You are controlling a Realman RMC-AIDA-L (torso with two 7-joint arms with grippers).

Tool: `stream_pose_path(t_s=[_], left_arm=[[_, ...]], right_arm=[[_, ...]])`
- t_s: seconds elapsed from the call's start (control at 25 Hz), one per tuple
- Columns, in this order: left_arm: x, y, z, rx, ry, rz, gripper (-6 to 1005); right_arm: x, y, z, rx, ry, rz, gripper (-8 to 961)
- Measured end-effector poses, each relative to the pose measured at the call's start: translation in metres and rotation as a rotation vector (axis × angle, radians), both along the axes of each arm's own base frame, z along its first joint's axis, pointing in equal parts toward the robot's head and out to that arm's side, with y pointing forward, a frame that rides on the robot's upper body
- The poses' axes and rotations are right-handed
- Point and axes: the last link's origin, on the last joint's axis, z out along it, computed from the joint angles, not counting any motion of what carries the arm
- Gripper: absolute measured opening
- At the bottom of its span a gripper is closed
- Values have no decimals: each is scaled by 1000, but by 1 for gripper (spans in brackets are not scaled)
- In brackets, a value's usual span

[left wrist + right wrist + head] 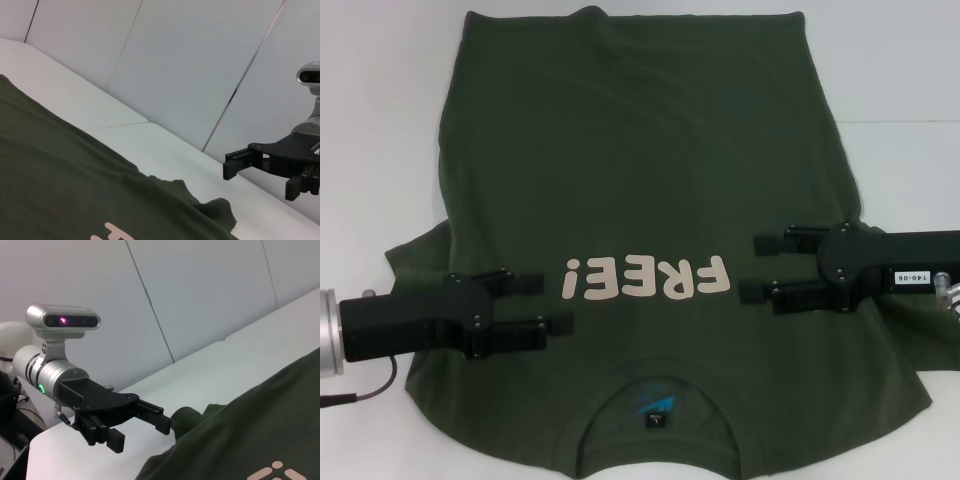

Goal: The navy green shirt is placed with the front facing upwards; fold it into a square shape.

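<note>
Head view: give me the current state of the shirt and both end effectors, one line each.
navy green shirt: spread flat on the white table, front up, collar nearest the robot, not yet folded.
left end effector: open, over the shirt beside the "FREE!" lettering, holding nothing.
right end effector: open, over the shirt's opposite side, holding nothing.
</note>
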Motion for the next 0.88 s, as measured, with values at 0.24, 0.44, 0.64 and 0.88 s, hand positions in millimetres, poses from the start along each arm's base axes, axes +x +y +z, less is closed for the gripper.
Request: stream_pose_path(t_s=[0.24,0.44,0.64,0.88], left_arm=[[2,1,0,4,-11,2,872],[1,1,1,16,-20,12,869],[-14,4,10,87,-33,121,866],[-41,3,25,180,-38,289,862]], right_arm=[[0,0,0,0,1,-2,914],[0,0,0,2,5,-1,913],[-1,1,0,9,12,-2,912],[-5,2,0,15,34,-1,911]])
